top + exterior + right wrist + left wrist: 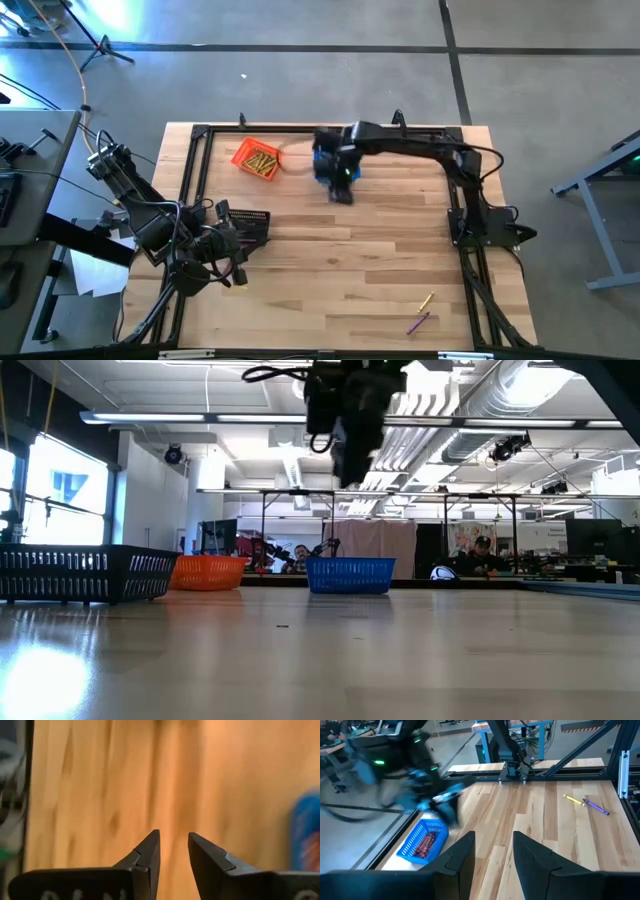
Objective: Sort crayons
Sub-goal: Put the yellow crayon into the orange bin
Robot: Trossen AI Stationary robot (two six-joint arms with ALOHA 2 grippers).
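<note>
- Lying loose near the table's front right corner are two short thin wax crayons, one yellow crayon point(426, 299) and one purple crayon point(418, 322), just beside each other on the pale wooden plank table point(350, 250); the left wrist view shows them too, nearly touching at one end.
- Sorted crayons sit in small mesh baskets at the far side: yellow sticks fill the orange plastic mesh basket point(256, 160), and reddish ones lie in the blue plastic mesh basket point(423, 841).
- A black mesh basket point(245, 223) stands close to the left arm; its contents cannot be made out.
- Right gripper point(174, 847) hangs above the table just beside the blue basket, its fingers parted with only a narrow gap and nothing between them.
- Left gripper point(493, 851) waits well above the left side of the table, fingers apart and empty.
- Judging by their look, crayons are very light, stiff but brittle, and round enough to roll; the paper wrap should give some friction.
- Best hold is probably across the middle of the stick, fingers straddling it, closing gently so it neither snaps nor pivots.
- Because the two lie so near each other, one may get nudged while the other is taken.
</note>
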